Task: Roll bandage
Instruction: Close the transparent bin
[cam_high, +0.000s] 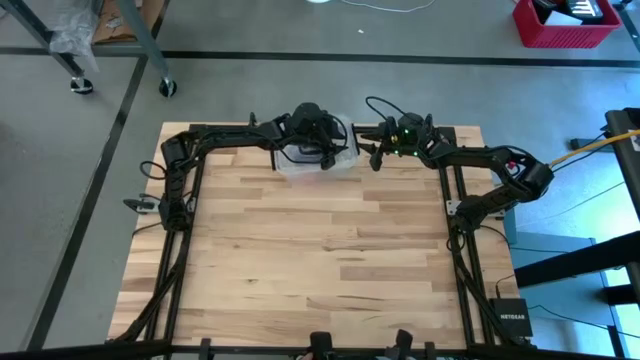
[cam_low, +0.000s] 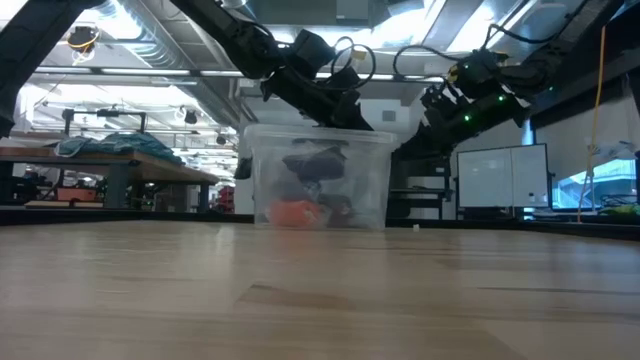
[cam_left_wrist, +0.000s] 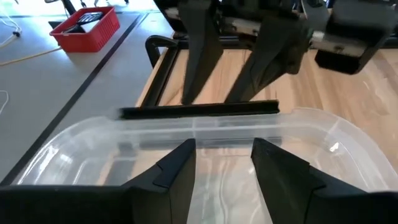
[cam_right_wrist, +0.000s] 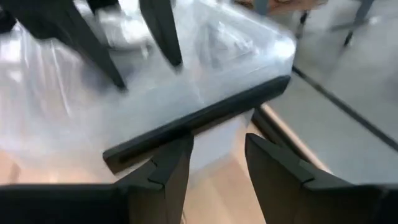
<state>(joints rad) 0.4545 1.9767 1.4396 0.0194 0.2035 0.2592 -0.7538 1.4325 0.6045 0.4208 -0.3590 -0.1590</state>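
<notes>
I am hovering both grippers at the clear plastic box (cam_high: 318, 160) by the table's (cam_high: 300, 270) far edge: left gripper (cam_left_wrist: 222, 163) spread, right gripper (cam_right_wrist: 217, 163) parted, both empty. The bandage is not discernible; colliding fingers could shove the box off.

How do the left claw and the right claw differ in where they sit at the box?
The left claw hangs over the clear plastic box, above its open top; the right claw waits just beside the box's right edge. Both claws are open, empty, at the table's far edge.
</notes>
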